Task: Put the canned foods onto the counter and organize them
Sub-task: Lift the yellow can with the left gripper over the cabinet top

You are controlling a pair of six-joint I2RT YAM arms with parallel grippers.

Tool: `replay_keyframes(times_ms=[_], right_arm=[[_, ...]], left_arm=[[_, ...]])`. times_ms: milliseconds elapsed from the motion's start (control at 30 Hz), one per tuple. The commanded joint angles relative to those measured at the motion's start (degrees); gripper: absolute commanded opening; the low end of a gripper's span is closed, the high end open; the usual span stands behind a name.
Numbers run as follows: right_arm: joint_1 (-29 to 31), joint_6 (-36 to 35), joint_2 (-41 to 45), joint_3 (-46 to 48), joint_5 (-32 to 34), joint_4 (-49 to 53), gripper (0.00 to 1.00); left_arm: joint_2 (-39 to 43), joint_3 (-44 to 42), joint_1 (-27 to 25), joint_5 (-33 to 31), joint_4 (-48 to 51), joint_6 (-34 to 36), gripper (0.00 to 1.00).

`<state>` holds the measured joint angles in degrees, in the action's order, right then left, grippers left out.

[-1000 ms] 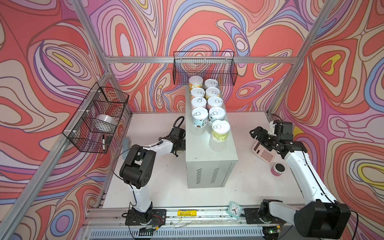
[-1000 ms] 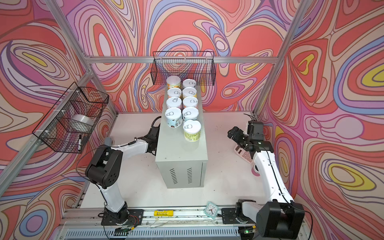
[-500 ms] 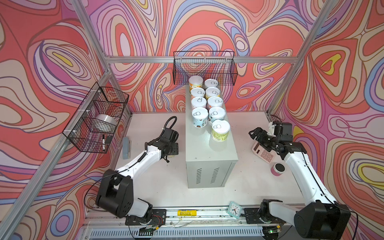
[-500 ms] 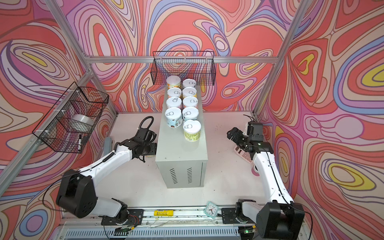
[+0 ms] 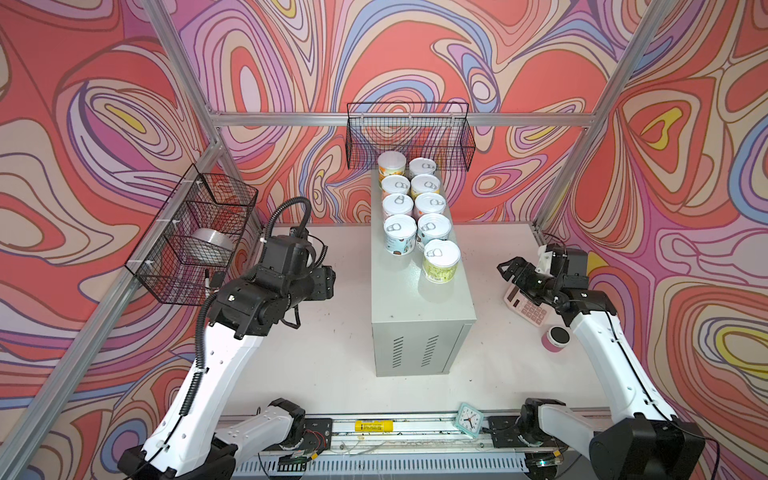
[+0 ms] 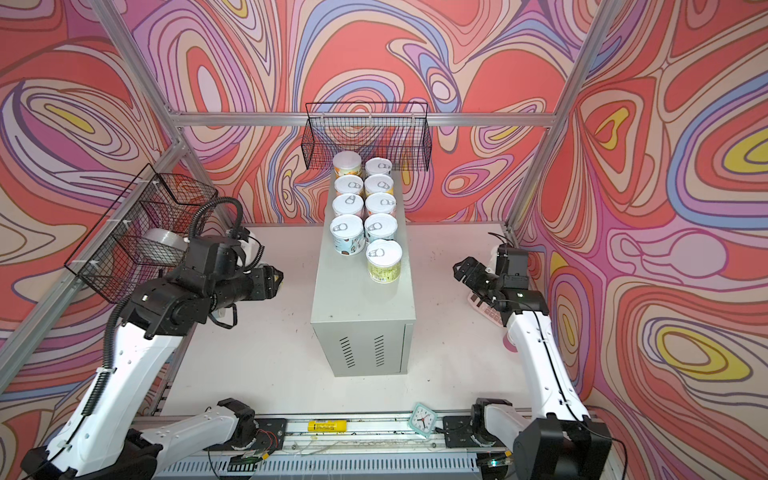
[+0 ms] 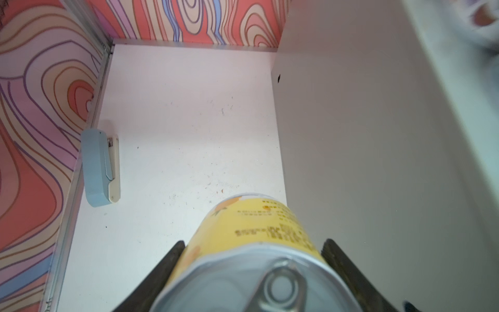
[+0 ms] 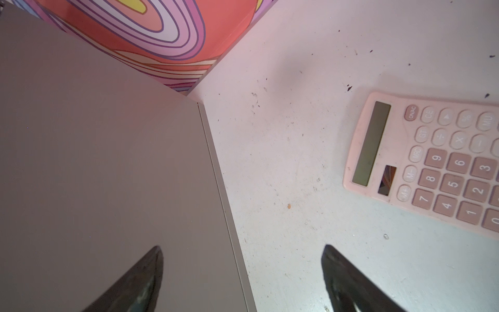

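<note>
Left of the counter (image 5: 419, 299), above the table (image 7: 175, 121):

Lin: What's in the left gripper (image 7: 253, 247)?

Me: Its jaws pinch the yellow tin (image 7: 251, 227) by the label, leaving the lid free. I hold it off the table, beside the counter wall. Nine tins (image 5: 398, 204) stand up top in two rows, one row a tin short. I judge this one belongs in the gap beside the yellow-green tin (image 5: 441, 255).

Lin: Orientation?

Me: Pull-tab lid faces my wrist camera, base toward the table. Exact tilt of the long axis unclear.

Lin: Right gripper (image 8: 243, 250)?

Me: Spread wide, holding nothing, near the calculator (image 8: 421, 159). Out of the way, I judge.
</note>
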<state>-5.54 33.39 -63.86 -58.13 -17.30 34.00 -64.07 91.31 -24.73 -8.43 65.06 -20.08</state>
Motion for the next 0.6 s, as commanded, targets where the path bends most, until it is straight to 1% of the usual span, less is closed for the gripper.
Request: replay_keyframes(times_ms=[0,100,233,467,567], right_arm=[[-0.1,-0.1,1.9,-0.9,-1.2,0.6,0.94],[-0.1,-0.7,3.3,-2.2,-0.6,1.7,0.94],[-0.1,-1.2,4.6,-3.9,-0.7,2.8,0.94],[-0.1,-1.3,6.5,-6.6,-1.3,4.5,0.94],[-0.1,-1.9,7.1,-8.5,-1.0,5.9,0.94]], left_arm=[[-2.1,9.8,-2.8,0.2,10.8,2.5,0.00],[-4.8,19.2,-5.3,-1.3,15.7,2.8,0.00],[-8.8,29.4,-8.8,-2.6,19.1,3.0,0.00],[-18.5,42.5,-21.3,-10.2,21.5,3.0,0.00],[-22.8,47.0,-24.6,-10.8,21.9,3.6,0.00]])
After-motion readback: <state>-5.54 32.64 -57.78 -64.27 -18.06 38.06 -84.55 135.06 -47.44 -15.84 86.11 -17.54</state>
